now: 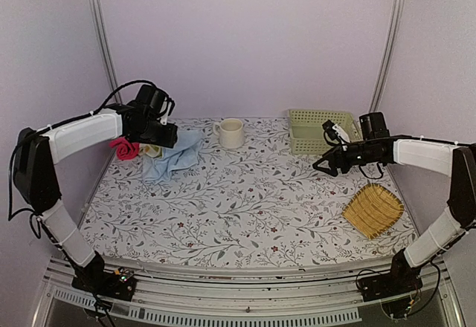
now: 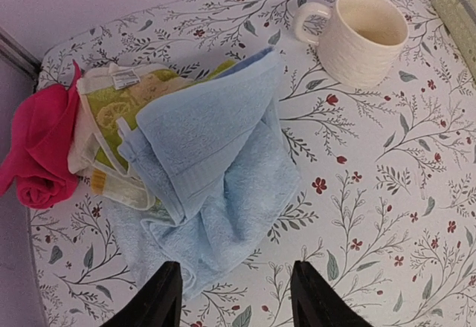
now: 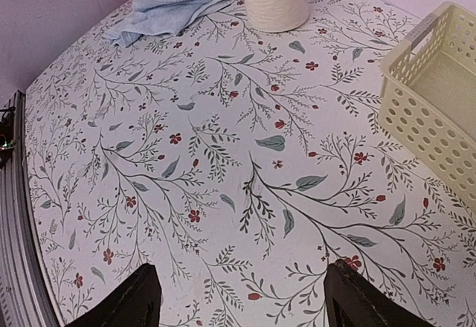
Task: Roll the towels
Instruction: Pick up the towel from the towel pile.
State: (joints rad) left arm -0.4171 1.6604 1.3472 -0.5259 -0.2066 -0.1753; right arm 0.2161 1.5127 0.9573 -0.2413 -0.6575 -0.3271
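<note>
A cream mug (image 1: pixel 230 132) stands near the back of the flowery bench (image 1: pixel 245 208). It is upright, with its handle turned to the towel side. Inside the mug only its own cream wall shows.

The blue towel (image 2: pixel 216 163) lies in a soft, crumpled heap just to the left of the mug, near it but not touching. It is not rolled. It lies partly on top of the yellow-green towel (image 2: pixel 141 93), which is bunched up too and peeks out on the side away from the mug. A pink cloth (image 2: pixel 37 156) touches the yellow-green towel and lies farthest from the mug, close to the bench's left edge.

The left tool (image 2: pixel 234 297) hangs over the side of the blue towel heap that faces the arms. Its two black fingers (image 2: pixel 160 297) stand apart and nothing is between them. Both fingers are well above the towel.

On the other side of the mug, well apart from it, sits a pale green basket (image 1: pixel 323 130) with holes in its walls. The part of its inside that shows is just its plain floor. The right tool (image 3: pixel 242 297) is near the basket, over bare bench, with its fingers wide apart and holding nothing.

A yellow woven tray (image 1: pixel 373 210) lies far from the mug, near the front right of the bench. Only its own weave shows on top.
</note>
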